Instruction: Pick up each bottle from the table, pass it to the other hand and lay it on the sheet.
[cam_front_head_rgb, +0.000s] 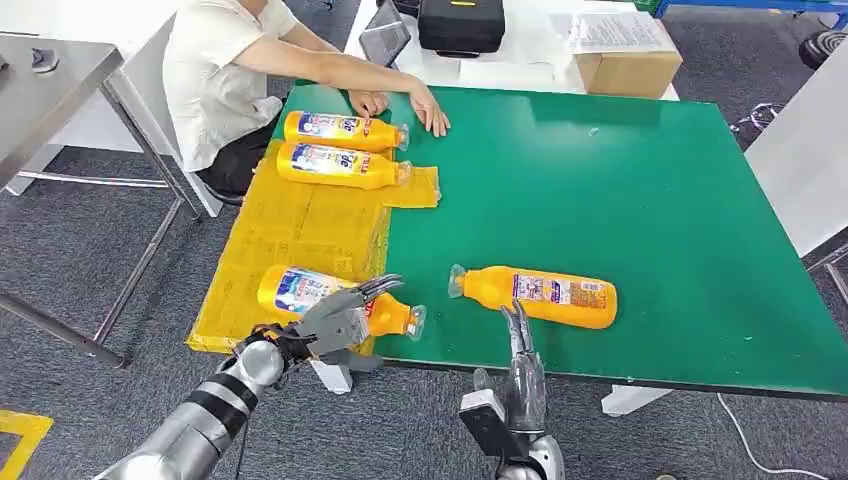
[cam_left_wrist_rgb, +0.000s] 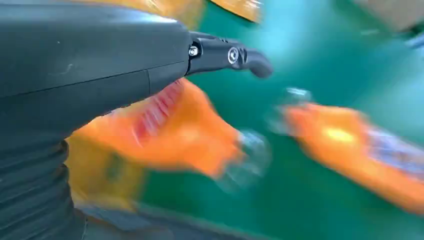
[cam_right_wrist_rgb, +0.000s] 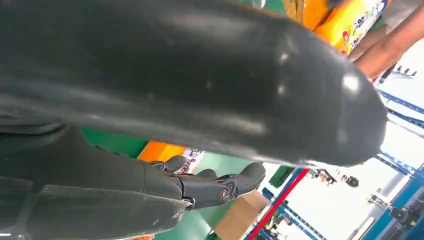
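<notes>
Nearest me, my left hand (cam_front_head_rgb: 335, 322) hovers with fingers spread and empty over the orange bottle (cam_front_head_rgb: 300, 292) lying at the near end of the yellow sheet (cam_front_head_rgb: 300, 225), while my right hand (cam_front_head_rgb: 522, 345) is also released, its fingers pointing at the orange bottle on the green table (cam_front_head_rgb: 560, 295). Farther off, two more bottles (cam_front_head_rgb: 340, 148) lie side by side across the sheet's far end. Beyond them a person's hand (cam_front_head_rgb: 432, 115) rests on the green table (cam_front_head_rgb: 650, 200).

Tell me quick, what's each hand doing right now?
Left hand: open, fingers spread over the bottle on the yellow sheet, not gripping it.
Right hand: open, holding nothing.
</notes>
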